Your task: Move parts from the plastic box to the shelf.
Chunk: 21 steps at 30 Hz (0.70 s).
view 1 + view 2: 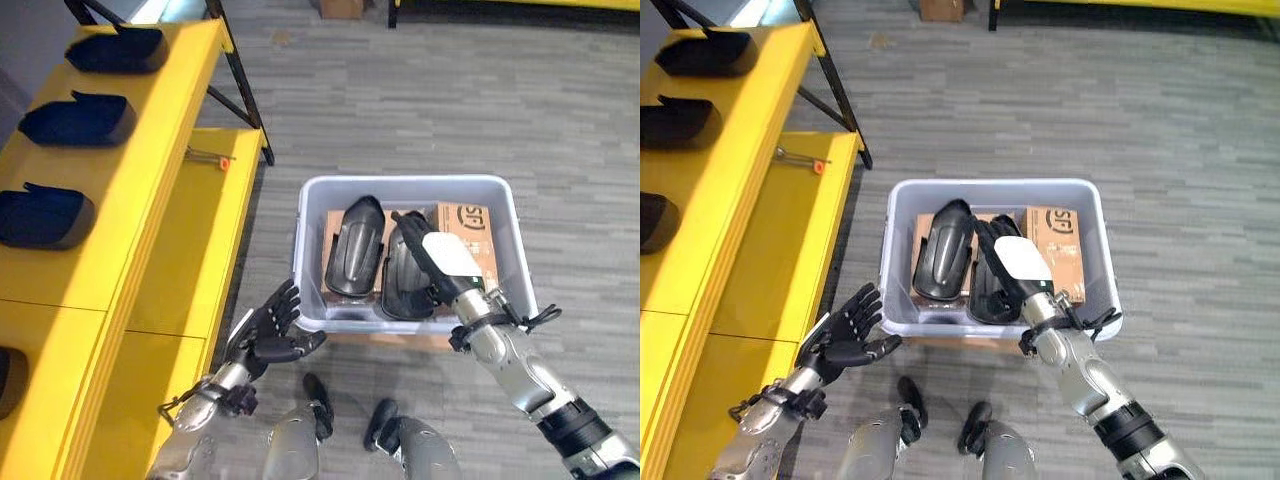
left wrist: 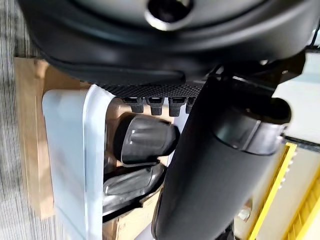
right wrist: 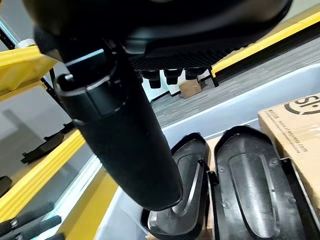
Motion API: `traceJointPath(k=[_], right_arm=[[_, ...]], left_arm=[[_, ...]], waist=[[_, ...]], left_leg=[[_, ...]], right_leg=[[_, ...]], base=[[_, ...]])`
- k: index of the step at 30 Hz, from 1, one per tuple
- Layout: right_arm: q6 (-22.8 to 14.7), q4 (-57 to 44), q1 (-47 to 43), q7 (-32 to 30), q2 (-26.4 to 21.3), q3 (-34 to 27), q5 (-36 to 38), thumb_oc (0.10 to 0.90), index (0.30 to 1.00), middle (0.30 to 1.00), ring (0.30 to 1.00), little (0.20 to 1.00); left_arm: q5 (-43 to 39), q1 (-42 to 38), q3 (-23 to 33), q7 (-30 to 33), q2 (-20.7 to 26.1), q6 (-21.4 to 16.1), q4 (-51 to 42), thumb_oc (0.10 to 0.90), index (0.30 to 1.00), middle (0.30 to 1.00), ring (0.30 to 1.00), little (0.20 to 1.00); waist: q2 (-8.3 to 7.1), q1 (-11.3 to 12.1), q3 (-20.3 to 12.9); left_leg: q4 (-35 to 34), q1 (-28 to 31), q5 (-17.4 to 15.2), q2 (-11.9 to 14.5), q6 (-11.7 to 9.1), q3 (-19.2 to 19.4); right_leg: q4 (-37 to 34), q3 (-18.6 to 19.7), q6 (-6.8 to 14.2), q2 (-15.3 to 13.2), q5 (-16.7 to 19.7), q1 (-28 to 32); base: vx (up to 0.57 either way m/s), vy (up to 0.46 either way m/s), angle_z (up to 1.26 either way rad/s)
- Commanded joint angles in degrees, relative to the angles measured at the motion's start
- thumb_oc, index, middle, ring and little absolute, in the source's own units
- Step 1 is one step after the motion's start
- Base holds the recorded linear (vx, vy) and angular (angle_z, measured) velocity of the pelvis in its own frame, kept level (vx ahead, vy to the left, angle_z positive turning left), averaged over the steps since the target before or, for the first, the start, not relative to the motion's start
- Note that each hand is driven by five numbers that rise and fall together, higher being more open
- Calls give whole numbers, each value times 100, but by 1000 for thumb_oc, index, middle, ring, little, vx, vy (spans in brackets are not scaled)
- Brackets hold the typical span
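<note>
A pale grey plastic box (image 1: 300,262) stands on a brown cardboard carton and holds two black moulded parts side by side, a left part (image 1: 353,246) and a right part (image 1: 402,282). My right hand (image 1: 437,262), with a white cover on its back, hovers over the right part with straight fingers and holds nothing. In the right wrist view both parts (image 3: 250,185) lie just past the thumb. My left hand (image 1: 268,330) is open with spread fingers, outside the box's near left corner. The yellow shelf (image 1: 165,130) on the left carries several black parts (image 1: 78,118).
A brown cardboard carton (image 1: 467,232) takes the right side of the box. A small tool with an orange tip (image 1: 212,157) lies on the shelf's lower tier. Black shelf legs (image 1: 240,95) stand behind the box. Grey floor surrounds the box.
</note>
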Motion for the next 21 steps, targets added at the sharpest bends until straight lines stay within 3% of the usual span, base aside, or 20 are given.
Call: traceJointPath(k=[1, 12, 15, 17, 20, 21], right_arm=[[-148, -704, -299, -350, 65, -123, -166, 900, 1000, 1000, 1000, 1000], [-62, -836, -183, 92, -106, -261, 328, 900, 1000, 1000, 1000, 1000], [-56, -833, -132, 328, -74, -297, 844, 900, 1000, 1000, 1000, 1000], [2, -882, -8, 421, 67, -346, 1805, 900, 1000, 1000, 1000, 1000], [-15, -863, -167, 242, 203, -465, 1798, 900, 1000, 1000, 1000, 1000], [18, -827, -274, 182, 212, -481, 1745, 900, 1000, 1000, 1000, 1000]], left_arm=[[-173, -244, -9, 128, 230, -697, -547, 900, 1000, 1000, 1000, 1000], [-239, 217, 199, -191, 157, -466, -686, 900, 1000, 1000, 1000, 1000], [-284, 304, 264, -222, 123, -434, -666, 900, 1000, 1000, 1000, 1000], [-266, 362, 322, -354, 78, -378, -605, 900, 1000, 1000, 1000, 1000], [-194, 281, 238, -313, 87, -144, -635, 900, 1000, 1000, 1000, 1000], [-227, 242, 220, -281, 94, -91, -640, 900, 1000, 1000, 1000, 1000]], waist=[[-160, 48, -218], [-295, 115, -650], [-330, 118, -743], [-365, 103, -811], [-387, 89, -803], [-359, 112, -773]], left_leg=[[264, 452, -702, 41, -185, -38], [182, 784, -625, 262, -337, 19], [219, 829, -652, 309, -342, 1], [261, 837, -676, 317, -361, -88], [390, 805, -758, 361, -336, -162], [329, 763, -647, 384, -293, -135]], right_leg=[[-562, 715, 1218, -1185, 470, 406], [-763, 385, 1137, -1105, 313, 784], [-725, 377, 1073, -1071, 251, 828], [-695, 470, 971, -963, 177, 881], [-436, 506, 933, -951, 78, 788], [-316, 463, 866, -944, 110, 670]], base=[[-1, -175, 18], [48, -82, 8], [98, -37, 9], [167, -77, 25], [138, -89, 33], [31, -20, 31]])
